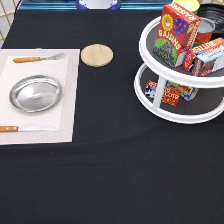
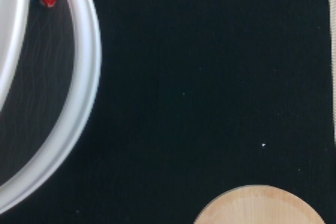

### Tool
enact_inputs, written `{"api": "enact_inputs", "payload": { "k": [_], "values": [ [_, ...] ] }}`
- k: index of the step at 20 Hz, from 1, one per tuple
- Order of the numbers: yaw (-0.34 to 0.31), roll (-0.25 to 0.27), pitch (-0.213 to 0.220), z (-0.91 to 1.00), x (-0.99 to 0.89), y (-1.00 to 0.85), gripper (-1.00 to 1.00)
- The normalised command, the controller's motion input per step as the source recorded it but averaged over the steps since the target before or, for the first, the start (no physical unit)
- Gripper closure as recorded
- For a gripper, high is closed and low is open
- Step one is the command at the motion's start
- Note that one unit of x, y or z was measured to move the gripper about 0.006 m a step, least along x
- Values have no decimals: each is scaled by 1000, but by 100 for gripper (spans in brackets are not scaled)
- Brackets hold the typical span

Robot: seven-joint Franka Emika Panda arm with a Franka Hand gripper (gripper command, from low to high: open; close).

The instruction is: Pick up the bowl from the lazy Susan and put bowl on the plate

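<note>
The lazy Susan (image 1: 165, 75) stands at the exterior view's right, white and two-tiered, with food boxes and a can on its shelves. A glossy black curved edge, the bowl (image 1: 212, 11), shows on the top tier behind the boxes, mostly hidden. The silver plate (image 1: 36, 93) lies empty on a pale placemat (image 1: 67, 100) at the left. The gripper does not show in the exterior view. The wrist view looks down on the lazy Susan's white rim (image 2: 79, 100) and black cloth.
A round wooden coaster (image 1: 97, 55) lies between the placemat and the turntable; it also shows in the wrist view (image 2: 259, 207). A fork (image 1: 37, 59) and a knife (image 1: 20, 129) with wooden handles flank the plate. A black cloth (image 1: 115, 170) covers the table.
</note>
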Motion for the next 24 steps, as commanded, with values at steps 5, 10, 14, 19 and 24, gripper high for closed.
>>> {"api": "enact_inputs", "payload": {
  "k": [5,10,14,19,24],
  "values": [
    [16,26,14,131,299,281,-100],
    [-19,131,70,286,622,339,-100],
    [-81,228,44,196,581,206,-100],
    [-95,314,11,57,412,102,-100],
    [-31,252,-46,15,345,327,-100]
  ]
}}
